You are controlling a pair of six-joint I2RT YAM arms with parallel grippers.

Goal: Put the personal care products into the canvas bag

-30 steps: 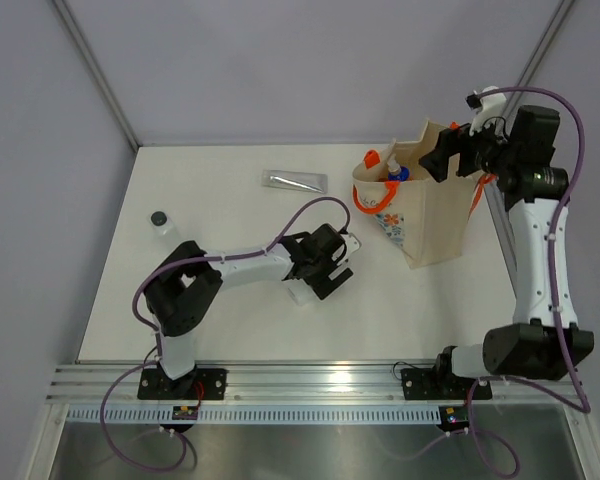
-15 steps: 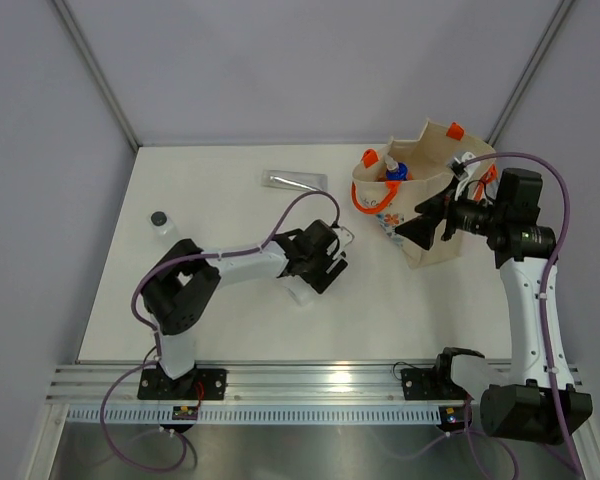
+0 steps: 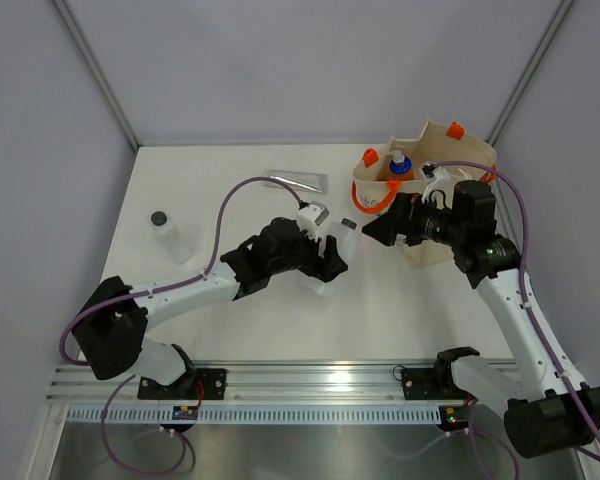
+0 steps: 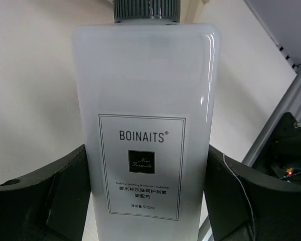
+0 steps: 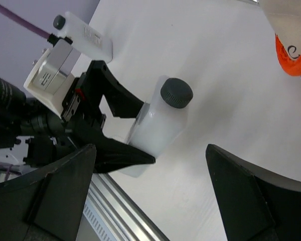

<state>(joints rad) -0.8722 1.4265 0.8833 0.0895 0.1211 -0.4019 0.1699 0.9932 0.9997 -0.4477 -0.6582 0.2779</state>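
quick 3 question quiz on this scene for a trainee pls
1. True or false: the silver tube lies on the table, outside the canvas bag.
2. What does the left gripper hold? A the silver tube; B the white bottle; C nothing.
3. Fill in: the right gripper faces that bottle with its jaws ____.

Key: 1 true; 2 B; 3 open.
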